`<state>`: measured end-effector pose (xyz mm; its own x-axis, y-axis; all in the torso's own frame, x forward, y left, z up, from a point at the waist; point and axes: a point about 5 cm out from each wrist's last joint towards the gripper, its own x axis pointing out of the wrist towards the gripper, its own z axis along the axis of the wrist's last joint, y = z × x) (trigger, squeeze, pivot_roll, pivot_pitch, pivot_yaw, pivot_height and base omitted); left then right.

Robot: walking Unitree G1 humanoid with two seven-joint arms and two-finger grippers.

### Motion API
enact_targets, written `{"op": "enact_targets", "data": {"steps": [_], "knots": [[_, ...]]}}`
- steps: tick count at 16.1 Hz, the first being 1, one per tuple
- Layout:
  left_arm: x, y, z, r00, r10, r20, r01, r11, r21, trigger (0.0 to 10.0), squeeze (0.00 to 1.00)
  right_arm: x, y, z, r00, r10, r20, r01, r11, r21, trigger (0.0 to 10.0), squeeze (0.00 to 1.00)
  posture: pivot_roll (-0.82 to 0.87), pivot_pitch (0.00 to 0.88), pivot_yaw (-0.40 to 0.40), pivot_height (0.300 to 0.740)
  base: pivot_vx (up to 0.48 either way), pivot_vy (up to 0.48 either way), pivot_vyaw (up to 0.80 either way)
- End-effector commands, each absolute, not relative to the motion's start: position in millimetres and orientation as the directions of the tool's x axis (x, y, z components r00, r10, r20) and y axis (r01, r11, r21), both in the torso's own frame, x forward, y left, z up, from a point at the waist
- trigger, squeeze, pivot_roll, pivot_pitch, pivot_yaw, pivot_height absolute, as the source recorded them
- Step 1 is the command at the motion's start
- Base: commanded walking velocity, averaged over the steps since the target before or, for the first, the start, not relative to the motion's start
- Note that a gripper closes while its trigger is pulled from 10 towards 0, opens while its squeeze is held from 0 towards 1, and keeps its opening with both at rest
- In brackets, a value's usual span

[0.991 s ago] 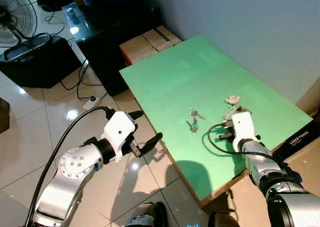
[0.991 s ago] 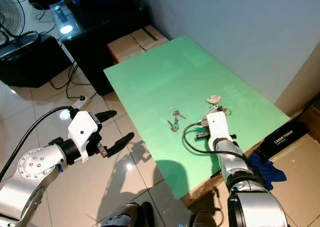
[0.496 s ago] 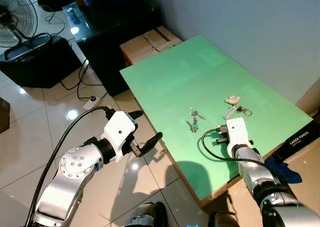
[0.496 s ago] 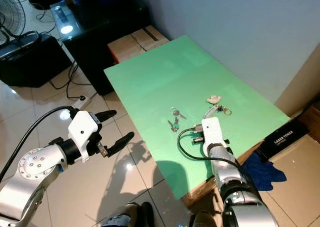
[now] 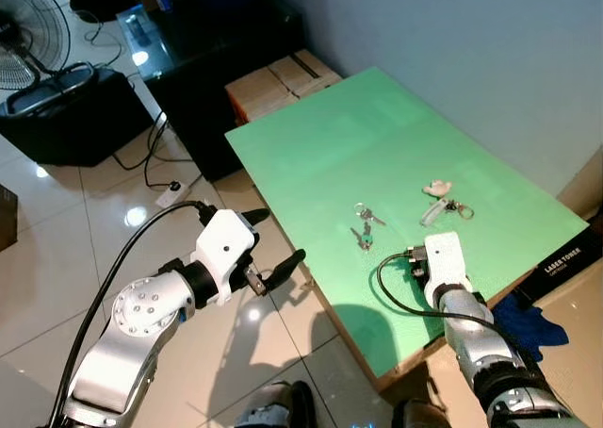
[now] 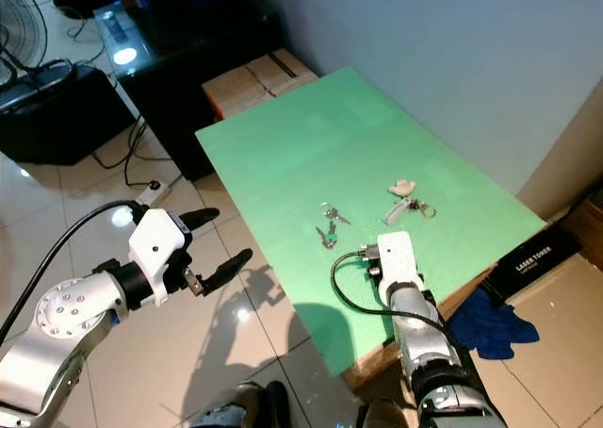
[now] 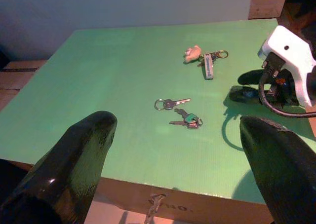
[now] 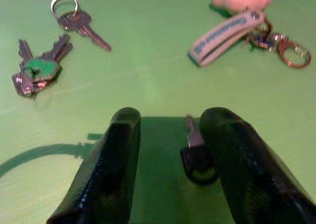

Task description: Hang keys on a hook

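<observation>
Right wrist view gives you the best read: the right gripper [image 8: 168,165] stands parted over the green table [image 5: 311,145], and a black-headed key [image 8: 196,157] lies flat between its fingers, ungripped, near the front edge. I judge it light, stiff and thin, likely to skate on the smooth top, so pinch the fatter black head, not the blade. The strap keychain [image 8: 224,30] toward the far right edge and the green-tagged bunch [image 8: 37,68] mid-table offer rings for a hook. Your left gripper [image 5: 268,254] hangs wide open off the left edge.
</observation>
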<state>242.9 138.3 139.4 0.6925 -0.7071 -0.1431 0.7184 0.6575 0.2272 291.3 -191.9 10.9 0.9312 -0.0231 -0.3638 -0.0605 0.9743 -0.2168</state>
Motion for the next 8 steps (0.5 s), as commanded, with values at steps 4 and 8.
{"op": "enact_targets", "data": {"steps": [4,8], "knots": [[243.6,140.5,138.8,0.694,-0.705,-0.149,0.717,0.657,0.233,10.0,0.00,282.8,-190.9,1.0,0.912,-0.046,-0.408,-0.048,0.975,-0.218,10.0,0.00,0.11,0.146,0.179,0.740,0.000,0.000,0.00],[245.1,139.6,139.8,0.687,-0.711,-0.149,0.723,0.651,0.232,10.0,0.00,284.1,-197.4,2.0,0.906,-0.052,-0.419,-0.044,0.975,-0.217,10.0,0.00,0.11,0.149,0.190,0.740,0.000,0.000,0.00]]}}
